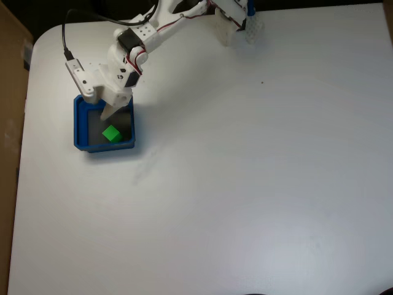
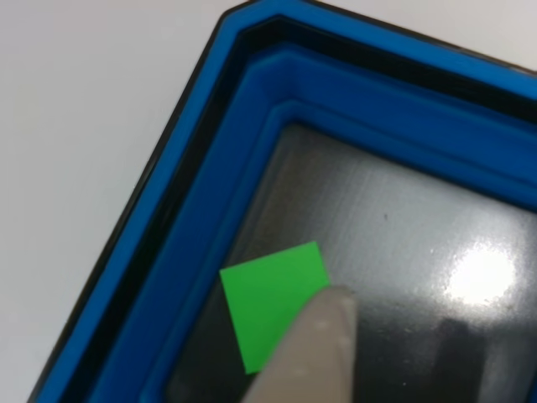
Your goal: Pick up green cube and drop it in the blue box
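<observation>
Pincer (image 1: pixel 108 114) hangs right over the blue box (image 1: pixel 80 126), can't tell if it's open; green cube (image 1: pixel 111 134) sits inside on the grey bottom.

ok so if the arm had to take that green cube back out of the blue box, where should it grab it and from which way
Probably from straight above, with the jaws closing on two opposite flat side faces of the green cube. It lies flat on the grey bottom of the blue box, near the lower wall in the fixed view, and the raised walls block a sideways approach. Keep one finger clear of that nearby wall.
</observation>
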Available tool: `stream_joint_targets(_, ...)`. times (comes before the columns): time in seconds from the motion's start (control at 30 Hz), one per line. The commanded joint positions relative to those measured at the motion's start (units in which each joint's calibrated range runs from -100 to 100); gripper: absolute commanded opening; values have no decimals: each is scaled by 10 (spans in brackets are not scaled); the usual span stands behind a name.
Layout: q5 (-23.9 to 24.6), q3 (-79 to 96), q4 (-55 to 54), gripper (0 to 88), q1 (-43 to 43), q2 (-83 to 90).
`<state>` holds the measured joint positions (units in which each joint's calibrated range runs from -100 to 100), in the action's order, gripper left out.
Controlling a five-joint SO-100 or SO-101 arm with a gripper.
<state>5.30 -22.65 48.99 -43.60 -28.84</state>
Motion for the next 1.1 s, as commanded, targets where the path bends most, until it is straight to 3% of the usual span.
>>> stream_joint_targets(0.0, -1, -21, -4, 230, -5, 60)
stream_joint_targets(0.4, 0, 12, -3, 220, -6, 158)
stream_joint_targets(0.87, 1, 252, -4, 217, 0, 382)
stream_joint_targets(1.07, 1, 327, -4, 144, -1, 463)
